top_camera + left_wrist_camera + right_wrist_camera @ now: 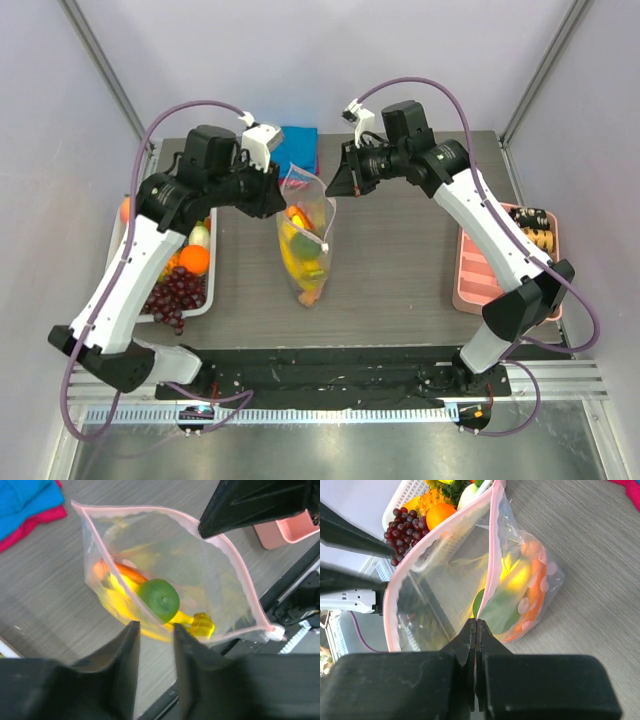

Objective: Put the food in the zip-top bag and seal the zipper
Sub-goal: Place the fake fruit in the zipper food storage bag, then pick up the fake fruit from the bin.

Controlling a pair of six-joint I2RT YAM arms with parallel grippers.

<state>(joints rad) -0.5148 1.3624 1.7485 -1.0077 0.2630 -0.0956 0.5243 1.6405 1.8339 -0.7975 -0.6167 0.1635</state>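
Note:
The zip-top bag [306, 250] stands mid-table with its mouth open and facing up. Inside it lie a green round piece [159, 600], yellow banana-like pieces [125, 597] and an orange carrot piece [127, 571]. My right gripper [476, 623] is shut on the pink zipper strip [493, 545] at the mouth's right side and holds it up; it also shows in the top view [333, 190]. My left gripper [154, 630] is open and empty just above the mouth's left side [272, 203]. The zipper's white end [276, 630] hangs free.
A white basket [118, 240] at the left holds an orange [195, 260], a grape bunch [178, 292] and other pieces. A pink compartment tray [480, 285] sits at the right edge. A folded blue-and-red cloth [298, 148] lies behind the bag.

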